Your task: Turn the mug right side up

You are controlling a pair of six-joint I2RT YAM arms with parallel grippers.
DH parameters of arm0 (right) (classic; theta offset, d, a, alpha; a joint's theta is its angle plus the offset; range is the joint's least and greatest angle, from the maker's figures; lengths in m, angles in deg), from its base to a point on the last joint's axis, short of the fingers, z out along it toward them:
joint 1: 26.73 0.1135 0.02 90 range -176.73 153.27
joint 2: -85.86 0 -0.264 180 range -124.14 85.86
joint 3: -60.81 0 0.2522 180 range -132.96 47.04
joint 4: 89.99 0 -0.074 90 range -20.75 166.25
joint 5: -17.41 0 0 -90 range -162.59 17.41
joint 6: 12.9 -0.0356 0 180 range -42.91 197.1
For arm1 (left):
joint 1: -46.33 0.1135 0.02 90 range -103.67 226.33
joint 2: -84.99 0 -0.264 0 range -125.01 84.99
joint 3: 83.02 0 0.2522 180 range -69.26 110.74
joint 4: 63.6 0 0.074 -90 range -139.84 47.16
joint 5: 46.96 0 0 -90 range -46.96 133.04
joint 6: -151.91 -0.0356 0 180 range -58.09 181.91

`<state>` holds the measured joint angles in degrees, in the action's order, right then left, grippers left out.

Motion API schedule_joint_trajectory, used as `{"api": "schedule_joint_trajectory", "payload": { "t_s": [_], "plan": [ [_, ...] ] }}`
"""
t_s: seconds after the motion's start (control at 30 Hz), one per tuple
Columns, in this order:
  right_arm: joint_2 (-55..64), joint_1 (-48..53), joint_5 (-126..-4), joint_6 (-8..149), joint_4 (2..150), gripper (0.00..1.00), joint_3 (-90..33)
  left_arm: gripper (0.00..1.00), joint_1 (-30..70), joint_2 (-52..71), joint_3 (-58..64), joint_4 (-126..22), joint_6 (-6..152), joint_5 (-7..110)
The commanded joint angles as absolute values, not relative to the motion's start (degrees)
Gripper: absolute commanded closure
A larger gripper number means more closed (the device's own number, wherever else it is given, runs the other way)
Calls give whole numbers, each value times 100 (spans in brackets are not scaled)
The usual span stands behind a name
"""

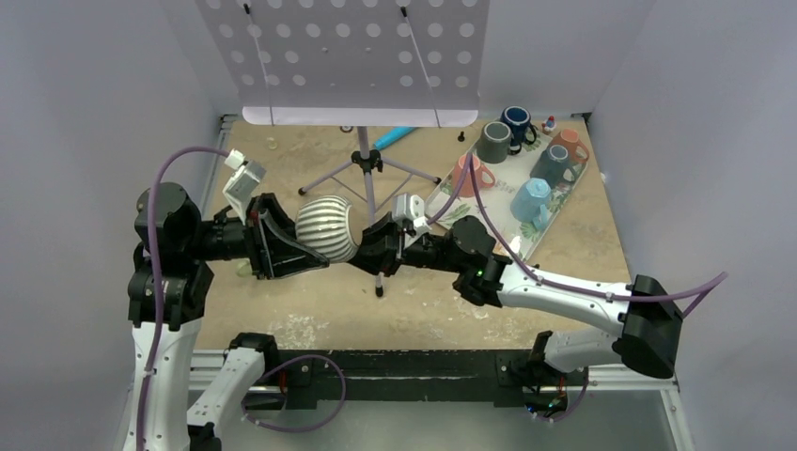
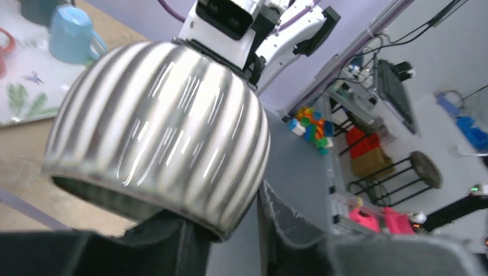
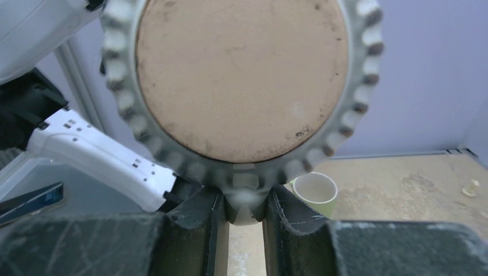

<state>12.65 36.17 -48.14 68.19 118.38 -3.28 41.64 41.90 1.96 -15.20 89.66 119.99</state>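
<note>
The ribbed silver-white mug hangs on its side in the air between my two arms, with its opening toward the left arm and its base toward the right. In the right wrist view its tan unglazed base faces the camera. My right gripper is shut on the mug's handle; it also shows in the top view. In the left wrist view the mug fills the left half. My left gripper straddles the rim, one finger under the opening, the other finger apart from the wall.
A patterned tray at the back right holds several mugs. A music stand's tripod stands behind the mug, one leg running under the right gripper. A pale green cup sits on the table below the left arm. A blue pen lies at the back.
</note>
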Motion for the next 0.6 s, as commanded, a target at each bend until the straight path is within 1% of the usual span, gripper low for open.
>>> {"api": "schedule_joint_trajectory", "payload": {
  "t_s": [0.0,0.03,0.1,0.13,0.17,0.2,0.23,0.3,0.37,0.43,0.57],
  "plan": [
    [1253,3647,-4920,6906,12273,98,-566,87,4123,4097,74,-2327,9476,11827],
    [1307,3647,-4985,6945,12169,84,-528,100,4123,4083,86,-2110,9278,11718],
    [1493,3647,-5177,7126,11814,50,-428,100,4123,4042,219,-1206,8333,11334],
    [1626,3647,-5390,7217,11575,27,-378,100,4123,4028,298,-689,7649,11071],
    [1757,3647,-5566,7240,11289,12,-332,100,4111,4018,390,-136,6921,10644],
    [1913,3647,-5834,7254,10948,7,-286,100,4077,4028,401,323,6176,10179],
    [2055,3647,-6168,7279,10578,4,-261,100,4011,4045,342,665,5433,9660],
    [2334,3639,-6840,7341,9683,2,-226,100,3840,4054,72,1122,4372,8784],
    [2592,3635,-7502,7381,9154,1,-128,100,3536,3904,-233,1517,3648,8122],
    [2813,3589,-8221,7281,8784,1,-28,100,3107,3553,-447,1763,3321,7386],
    [3180,3284,-9590,6801,8033,1,130,100,2437,2641,-753,1815,3218,6153]
  ]
}}
